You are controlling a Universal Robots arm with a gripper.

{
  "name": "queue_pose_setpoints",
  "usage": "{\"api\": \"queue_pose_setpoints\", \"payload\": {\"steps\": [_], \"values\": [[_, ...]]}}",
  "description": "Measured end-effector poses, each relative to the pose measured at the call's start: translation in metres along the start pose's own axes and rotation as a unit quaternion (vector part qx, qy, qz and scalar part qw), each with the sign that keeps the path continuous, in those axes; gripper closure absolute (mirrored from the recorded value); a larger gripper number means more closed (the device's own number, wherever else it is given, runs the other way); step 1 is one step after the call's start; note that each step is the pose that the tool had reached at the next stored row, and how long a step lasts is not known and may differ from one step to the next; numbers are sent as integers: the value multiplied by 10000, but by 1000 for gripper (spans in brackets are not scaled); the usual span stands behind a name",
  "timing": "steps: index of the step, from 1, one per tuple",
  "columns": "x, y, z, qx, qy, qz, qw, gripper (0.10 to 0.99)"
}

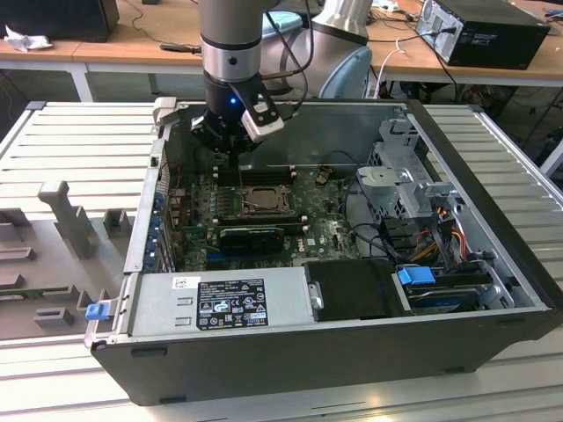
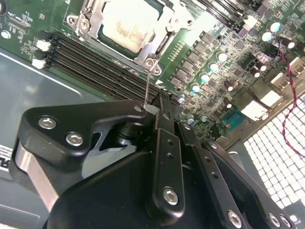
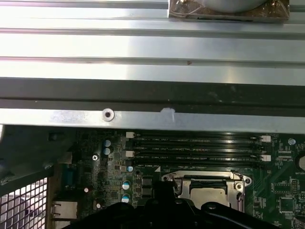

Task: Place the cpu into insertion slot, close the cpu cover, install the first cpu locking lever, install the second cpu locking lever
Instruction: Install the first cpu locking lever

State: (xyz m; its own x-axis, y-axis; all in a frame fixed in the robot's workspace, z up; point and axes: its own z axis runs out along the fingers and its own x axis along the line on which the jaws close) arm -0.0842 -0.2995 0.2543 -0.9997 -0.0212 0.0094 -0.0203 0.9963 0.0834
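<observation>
With the cpu [image 2: 125, 24] seated under the cpu cover [image 2: 157, 40], we clamp the fingers [image 2: 162, 112] together on a thin locking lever [image 2: 147, 86]; a slip could let it spring free.

exterior view: high, looking down into open case [image 1: 352, 352] | both wrist views: close over cpu [image 2: 127, 24] socket

memory slots [image 2: 100, 67] flanking cpu cover [image 2: 157, 45], case wall [image 3: 143, 119] close behind
</observation>
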Motion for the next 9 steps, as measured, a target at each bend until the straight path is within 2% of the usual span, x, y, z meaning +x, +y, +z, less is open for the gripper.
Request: {"api": "queue_pose_setpoints", "payload": {"steps": [9], "values": [[-168, -5, 9, -1, 0, 0, 10000, 980]]}}
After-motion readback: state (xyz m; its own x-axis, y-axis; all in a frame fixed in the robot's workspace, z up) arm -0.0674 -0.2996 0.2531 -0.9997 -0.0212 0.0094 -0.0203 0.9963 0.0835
